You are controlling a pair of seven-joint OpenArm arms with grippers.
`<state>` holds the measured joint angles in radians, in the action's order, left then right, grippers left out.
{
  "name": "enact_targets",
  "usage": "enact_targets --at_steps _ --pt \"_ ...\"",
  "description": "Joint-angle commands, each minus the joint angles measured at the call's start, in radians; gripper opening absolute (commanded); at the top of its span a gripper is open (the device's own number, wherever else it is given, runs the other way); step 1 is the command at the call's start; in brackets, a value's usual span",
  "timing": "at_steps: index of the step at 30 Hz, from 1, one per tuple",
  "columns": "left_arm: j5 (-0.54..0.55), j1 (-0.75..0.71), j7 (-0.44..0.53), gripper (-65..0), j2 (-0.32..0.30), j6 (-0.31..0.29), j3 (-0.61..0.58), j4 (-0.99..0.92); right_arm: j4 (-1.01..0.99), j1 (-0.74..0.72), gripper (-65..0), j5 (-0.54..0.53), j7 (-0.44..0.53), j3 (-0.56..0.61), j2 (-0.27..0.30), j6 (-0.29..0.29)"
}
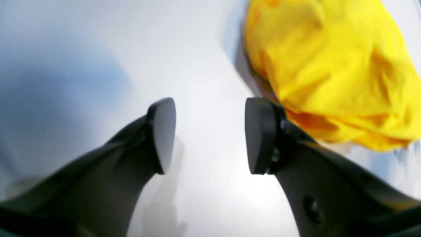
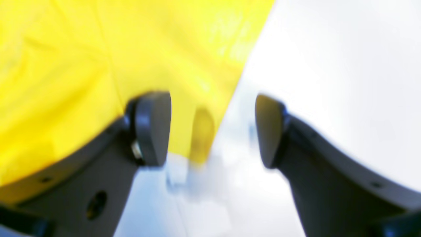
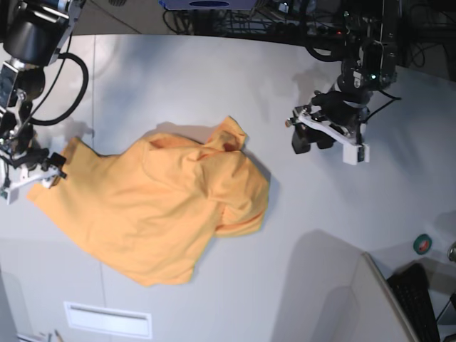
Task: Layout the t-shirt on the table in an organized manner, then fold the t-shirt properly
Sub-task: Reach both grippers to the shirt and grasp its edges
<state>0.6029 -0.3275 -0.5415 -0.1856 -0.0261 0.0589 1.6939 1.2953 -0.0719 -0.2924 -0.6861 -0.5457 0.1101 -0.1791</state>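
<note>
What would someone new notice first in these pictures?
The orange t-shirt, lying crumpled and half spread in the middle-left of the pale table. Next, the right gripper at the shirt's edge, open astride the hem, and the left gripper, open above bare table just off the shirt's other side.

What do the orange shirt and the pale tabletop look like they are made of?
The light orange short-sleeved t-shirt looks like soft matte woven or knit fabric, probably cotton: it bunches into loose wrinkles and folds. The pale grey-white table looks like a hard, smooth, slightly glossy laminate or coated board, showing soft reflections in the left wrist view.
</note>
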Motion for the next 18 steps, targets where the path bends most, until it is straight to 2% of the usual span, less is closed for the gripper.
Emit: enact_targets --at_steps 1,4,8,11,15,17,18 --pt "0.007 0.012 0.01 -33.1 0.001 -0.004 -0.024 -0.01 -0.03 -0.049 -26.3 -0.001 0.024 -0.032 0.017 -0.024" --pt "0.007 0.055 0.011 -33.1 0.002 -0.004 -0.109 -0.084 -0.181 -0.121 -26.3 0.002 0.03 -0.093 0.02 -0.073" --pt "0.007 0.133 0.013 -33.1 0.008 -0.001 -0.202 -0.18 -0.346 -0.182 -26.3 0.002 0.067 -0.095 0.066 -0.073" --pt "0.007 0.196 0.013 -33.1 0.038 0.001 -0.253 -0.246 -0.421 -0.19 -26.6 0.003 0.116 -0.095 0.07 -0.073" --pt "0.007 0.253 0.013 -33.1 0.068 0.001 -0.319 -0.314 -0.435 -0.164 -26.9 0.003 0.125 -0.093 0.064 -0.076" --pt "0.007 0.261 0.013 -35.4 0.071 0.001 -0.333 -0.318 -0.435 -0.157 -30.9 0.002 0.127 -0.093 0.063 -0.076" --pt "0.007 0.261 0.013 -38.0 0.071 0.001 -0.328 -0.315 -0.435 -0.154 -36.3 0.0 0.127 -0.093 0.063 -0.076"
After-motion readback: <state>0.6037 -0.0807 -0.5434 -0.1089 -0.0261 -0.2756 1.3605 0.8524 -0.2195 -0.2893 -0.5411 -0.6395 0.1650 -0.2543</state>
